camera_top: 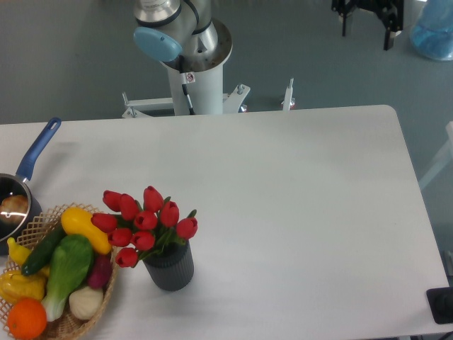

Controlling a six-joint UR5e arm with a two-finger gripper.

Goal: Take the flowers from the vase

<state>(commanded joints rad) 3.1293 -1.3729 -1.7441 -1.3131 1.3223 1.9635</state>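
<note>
The flowers (145, 223), a bunch of red tulip buds with green leaves, stand upright in the vase (170, 267), a small dark grey ribbed cylinder near the table's front left. My gripper (367, 37) hangs at the top right of the view, beyond the table's far edge and far from the flowers. Its two black fingers are spread apart with nothing between them. The arm's base (191, 57) stands behind the far edge, and the upper arm runs out of view.
A wicker basket (106, 297) of vegetables and fruit sits just left of the vase, nearly touching it. A blue-handled saucepan (32, 159) lies at the left edge. A black object (442, 304) sits at the front right corner.
</note>
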